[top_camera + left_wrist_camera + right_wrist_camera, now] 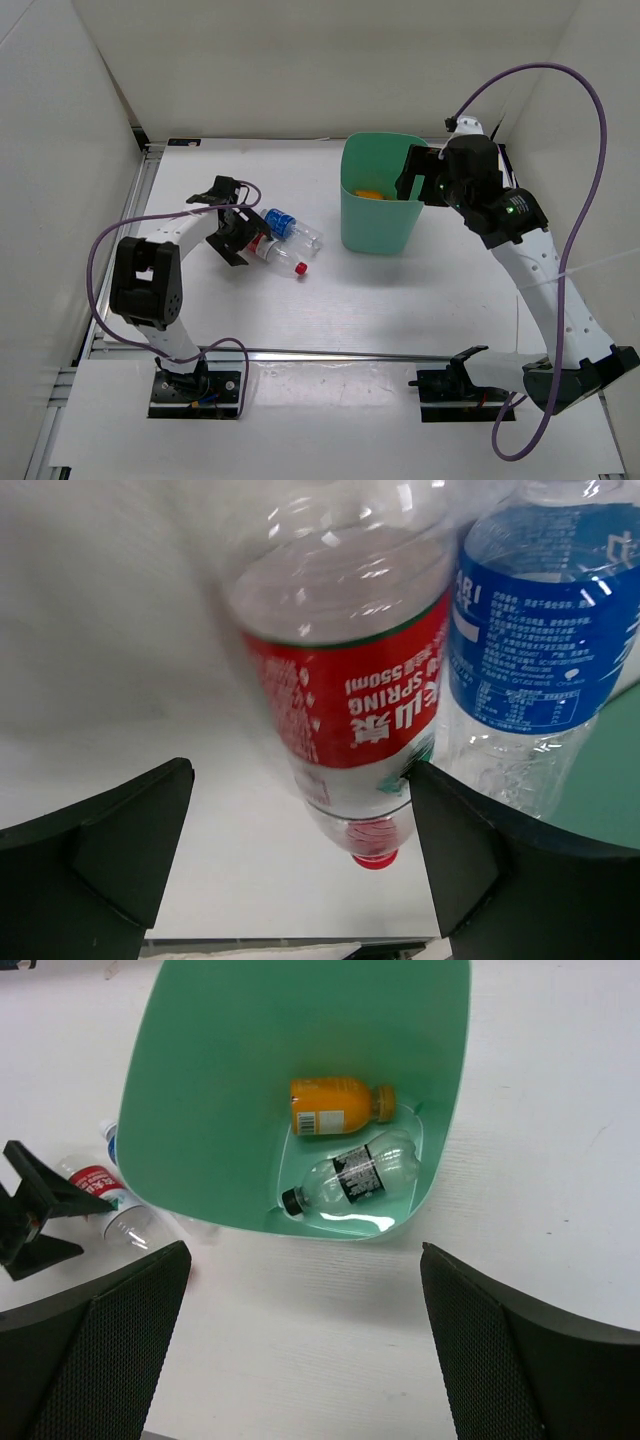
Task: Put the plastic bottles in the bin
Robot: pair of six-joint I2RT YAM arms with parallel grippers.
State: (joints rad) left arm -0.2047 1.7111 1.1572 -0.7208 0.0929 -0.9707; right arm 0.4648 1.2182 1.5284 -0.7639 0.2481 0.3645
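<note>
Left hand [300,780] flanks red-label bottle [350,690] reading "SPRING 550ml".

The white worktop [330,310] carries three things directly. A red-label bottle [281,256], clear with a red cap, lies on its side at the left end effector [238,236]. In the left wrist view its labelled body sits between that end effector's fingers. A blue-label bottle [292,226], also clear and on its side, lies just beside the first, outside the fingers. The mint-green bin [378,220] stands upright below the right end effector [413,182], near the bottles but apart from them.
</note>
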